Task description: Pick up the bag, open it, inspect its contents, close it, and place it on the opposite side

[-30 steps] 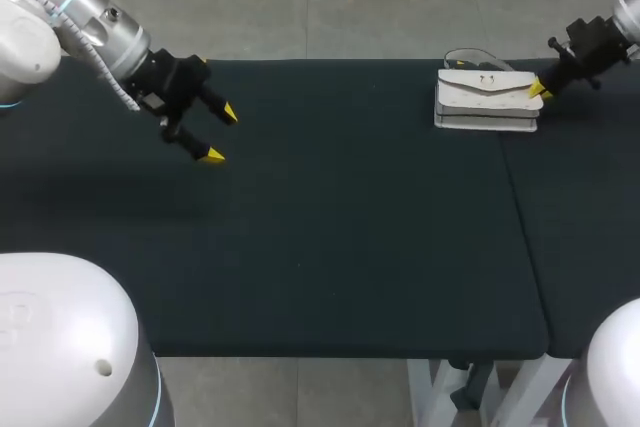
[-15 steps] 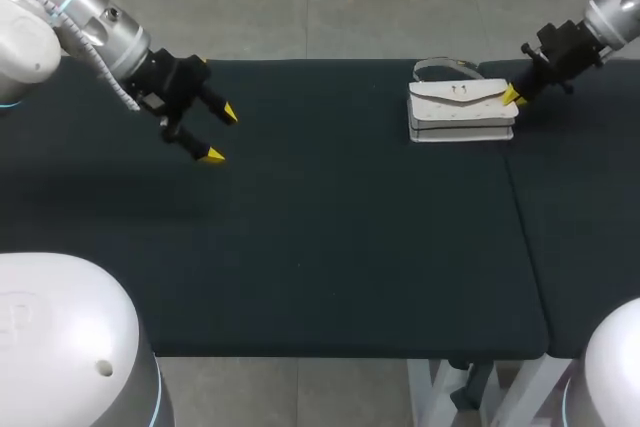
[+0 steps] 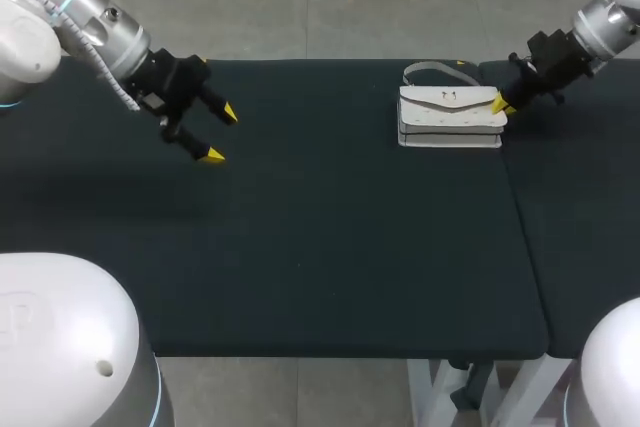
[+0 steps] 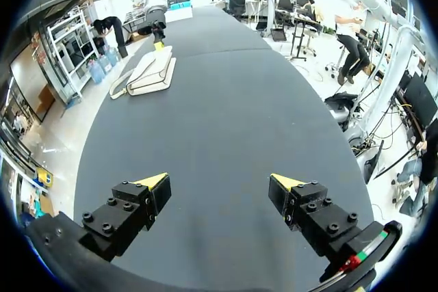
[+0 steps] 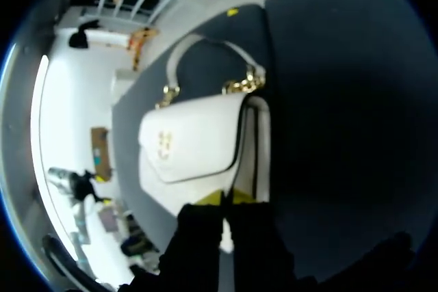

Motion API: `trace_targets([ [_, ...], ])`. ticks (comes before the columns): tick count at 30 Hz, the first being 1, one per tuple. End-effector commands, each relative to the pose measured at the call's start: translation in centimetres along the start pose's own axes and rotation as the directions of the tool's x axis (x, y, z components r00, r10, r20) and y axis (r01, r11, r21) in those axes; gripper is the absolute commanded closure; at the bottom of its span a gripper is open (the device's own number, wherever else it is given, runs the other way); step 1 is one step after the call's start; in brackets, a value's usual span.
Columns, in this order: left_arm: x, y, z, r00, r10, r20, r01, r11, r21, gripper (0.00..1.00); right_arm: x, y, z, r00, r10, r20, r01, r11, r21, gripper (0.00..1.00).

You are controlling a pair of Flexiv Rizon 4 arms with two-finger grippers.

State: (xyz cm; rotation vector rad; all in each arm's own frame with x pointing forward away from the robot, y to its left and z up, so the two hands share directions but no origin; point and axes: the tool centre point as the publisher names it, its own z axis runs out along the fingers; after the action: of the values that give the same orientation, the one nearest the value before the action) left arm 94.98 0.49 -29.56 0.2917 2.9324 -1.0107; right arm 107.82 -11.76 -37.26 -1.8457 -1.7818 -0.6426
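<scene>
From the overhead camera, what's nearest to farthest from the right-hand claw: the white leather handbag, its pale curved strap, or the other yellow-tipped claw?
Measured from the right gripper:
1. The white leather handbag: its right end sits at the gripper's tips.
2. The pale curved strap: behind the bag, near the table's far edge.
3. The left gripper: far across the table, on the left side.

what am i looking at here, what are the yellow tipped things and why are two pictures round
These are two robot arms at a dark table. The wide picture looks down from above; each round one comes from a camera on an arm's wrist. The yellow tips end each arm's pincer. A white handbag lies on the table. The right pincer is shut, tips against the handbag's end. The left pincer is open and holds nothing.
</scene>
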Motion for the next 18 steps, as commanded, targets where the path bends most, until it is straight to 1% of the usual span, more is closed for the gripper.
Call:
trace_targets([
  [1, 0.0, 0.1, 0.1, 1.000, 0.001, 0.001, -0.001, 1.000, 0.003, 0.00, 0.1, -0.6, 0.1, 1.000, 0.000, 0.003, 0.000, 0.998, -0.065, 1.00],
  [9, 0.0, 0.1, 0.1, 1.000, 0.001, 0.001, -0.001, 1.000, 0.003, 0.00, 0.1, -0.6, 0.1, 1.000, 0.000, 0.003, 0.000, 0.998, -0.065, 1.00],
  [13, 0.0, 0.1, 0.1, 1.000, 0.001, 0.001, -0.001, 1.000, 0.003, 0.00, 2.8, -1.1, 1.8, 0.998, -0.054, -0.020, 0.054, 0.998, -0.028, 1.00],
  [18, 0.0, 0.1, 0.1, 1.000, 0.001, 0.001, -0.001, 1.000, 0.003, 0.00, 6.2, -2.3, 3.2, 0.995, -0.098, -0.030, 0.097, 0.995, -0.031, 1.00],
])
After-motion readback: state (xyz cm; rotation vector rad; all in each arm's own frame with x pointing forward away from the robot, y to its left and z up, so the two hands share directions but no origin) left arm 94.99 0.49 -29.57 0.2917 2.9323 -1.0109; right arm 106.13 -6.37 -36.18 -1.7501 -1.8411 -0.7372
